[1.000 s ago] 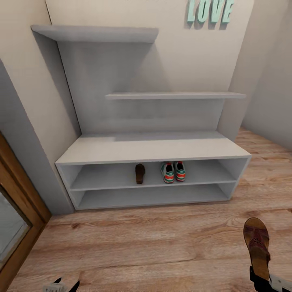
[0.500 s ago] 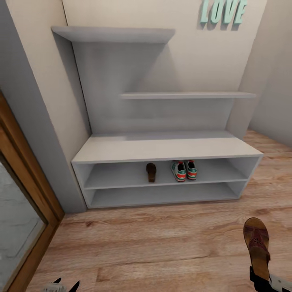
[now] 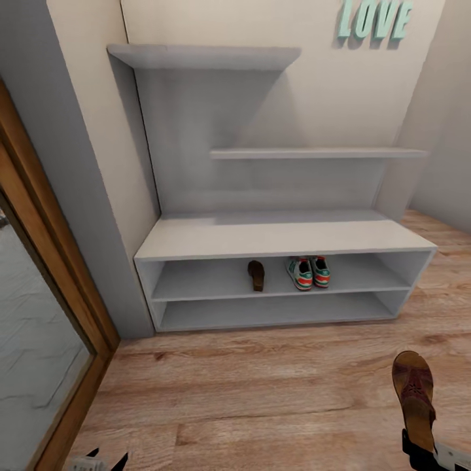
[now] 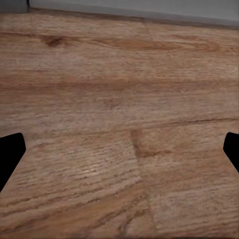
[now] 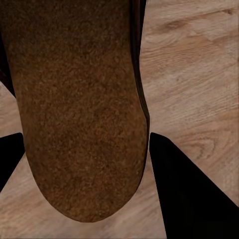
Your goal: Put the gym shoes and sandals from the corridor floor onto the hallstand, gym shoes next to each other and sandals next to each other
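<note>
The grey-white hallstand (image 3: 281, 239) stands against the wall. On its upper shelf slot the two gym shoes (image 3: 309, 272) sit side by side, white with green and orange. Left of them, a small gap away, lies one brown sandal (image 3: 256, 275). The second sandal (image 3: 415, 396) is held above the corridor floor (image 3: 261, 392) at the lower right of the head view, with my right gripper (image 3: 418, 450) shut on its heel end. Its brown sole (image 5: 79, 99) fills the space between the fingers (image 5: 184, 189) in the right wrist view. My left gripper (image 3: 108, 460) hangs open over bare planks (image 4: 119, 124).
A wooden door frame with a glass pane (image 3: 39, 314) runs along the left. Two staggered wall shelves (image 3: 307, 153) hang above the bench. Mint "LOVE" letters (image 3: 374, 18) are on the wall. Open floor lies between me and the rack.
The whole head view has shifted: rack and shoes sit further right and the door frame fills more of the left, so the camera moved. Both grippers keep their places, the sandal still held.
</note>
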### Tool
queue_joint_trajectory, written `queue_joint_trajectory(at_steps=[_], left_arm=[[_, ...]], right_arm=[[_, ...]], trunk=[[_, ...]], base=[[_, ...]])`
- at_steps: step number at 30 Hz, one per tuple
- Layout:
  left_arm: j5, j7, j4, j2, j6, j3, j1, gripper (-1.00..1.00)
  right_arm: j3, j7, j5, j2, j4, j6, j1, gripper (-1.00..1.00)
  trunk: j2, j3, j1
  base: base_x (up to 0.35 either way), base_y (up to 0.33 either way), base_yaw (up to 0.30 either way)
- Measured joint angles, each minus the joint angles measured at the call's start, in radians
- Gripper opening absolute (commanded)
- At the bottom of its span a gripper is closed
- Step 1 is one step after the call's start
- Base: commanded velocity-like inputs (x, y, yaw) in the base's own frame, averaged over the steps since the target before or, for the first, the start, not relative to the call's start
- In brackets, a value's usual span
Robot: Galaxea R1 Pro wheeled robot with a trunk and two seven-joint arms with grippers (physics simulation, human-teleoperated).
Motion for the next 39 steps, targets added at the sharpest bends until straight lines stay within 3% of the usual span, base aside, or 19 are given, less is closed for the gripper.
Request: queue_joint_trajectory(at_steps=[2, 7, 11, 12, 15, 16, 19, 20, 22, 24, 27, 29, 31, 36, 39], left_arm=[[-0.001, 0.0, 0.0, -0.001, 0.0, -0.001, 0.0, 1.0], [0.002, -0.004, -0.006, -0.007, -0.002, -0.004, 0.0, 1.0], [0.002, -0.031, -0.008, -0.012, -0.003, -0.007, 0.0, 1.0], [0.003, -0.043, -0.006, -0.012, -0.003, -0.006, 0.0, 1.0], [0.009, -0.119, -0.001, -0.009, -0.002, -0.002, 0.0, 1.0], [0.017, -0.146, 0.002, -0.007, -0.001, 0.0, 0.001, 1.0], [0.045, -0.181, 0.015, -0.005, -0.001, 0.003, 0.001, 1.0], [0.053, -0.186, 0.018, -0.004, -0.002, 0.003, 0.002, 1.0], [0.072, -0.197, 0.027, -0.004, -0.002, 0.004, 0.004, 1.0], [0.078, -0.2, 0.03, -0.004, -0.002, 0.005, 0.005, 1.0], [0.082, -0.201, 0.031, -0.002, -0.002, 0.006, 0.005, 1.0], [0.081, -0.201, 0.032, -0.002, -0.008, 0.006, 0.006, 1.0], [0.078, -0.201, 0.032, -0.002, -0.024, 0.006, 0.006, 1.0], [0.073, -0.199, 0.032, -0.003, -0.06, 0.004, 0.006, 1.0], [0.072, -0.2, 0.032, -0.004, -0.067, -0.003, 0.006, 1.0]], right_arm=[[0.009, 0.0, 0.003, 0.02, 0.0, 0.0, 0.0, -1.0], [0.006, 0.004, 0.007, 0.036, 0.001, 0.003, 0.0, -1.0], [0.04, 0.004, 0.073, 0.122, -0.008, 0.005, 0.0, -1.0], [0.072, 0.005, 0.1, 0.136, -0.012, 0.006, 0.0, -1.0], [0.108, 0.0, 0.18, 0.201, -0.048, 0.04, -0.001, -1.0], [0.134, -0.001, 0.218, 0.23, -0.071, 0.083, -0.002, -1.0], [0.14, -0.003, 0.261, 0.281, -0.128, 0.228, -0.009, -1.0], [0.134, -0.004, 0.265, 0.292, -0.146, 0.271, -0.012, -1.0], [0.141, -0.004, 0.281, 0.334, -0.233, 0.445, -0.028, -1.0], [0.14, -0.004, 0.285, 0.366, -0.303, 0.563, -0.046, -1.0], [0.138, -0.008, 0.289, 0.415, -0.365, 0.687, -0.086, -1.0], [0.141, -0.033, 0.294, 0.462, -0.393, 0.798, -0.146, -1.0], [0.141, -0.072, 0.301, 0.484, -0.402, 0.87, -0.193, -1.0], [0.142, -0.162, 0.31, 0.484, -0.409, 0.983, -0.28, -1.0], [0.143, -0.181, 0.308, 0.484, -0.413, 1.018, -0.329, -1.0]], trunk=[[0.0, -0.001, 0.0], [0.0, -0.001, 0.0], [0.0, -0.001, 0.0], [0.0, -0.001, 0.0], [0.0, -0.001, 0.0], [0.0, -0.001, 0.0], [0.0, -0.001, 0.0], [0.0, -0.001, 0.0], [0.0, 0.0, 0.0], [0.0, 0.0, 0.0], [0.0, 0.0, 0.0], [0.0, 0.0, 0.0], [0.0, 0.0, 0.0], [0.0, 0.0, 0.0], [0.0, 0.0, 0.0]], base=[[0.0, 0.0, 0.01], [0.0, 0.0, 0.002], [0.0, 0.0, 0.0], [0.0, 0.0, 0.0], [0.0, 0.0, 0.0], [0.0, 0.0, 0.0], [0.0, 0.0, 0.0], [0.0, 0.0, 0.0], [0.0, 0.0, 0.0], [0.0, 0.0, 0.0], [0.0, 0.0, 0.0], [0.0, 0.0, 0.0], [0.0, 0.0, 0.0], [0.0, 0.0, 0.0], [0.0, 0.0, 0.0]])
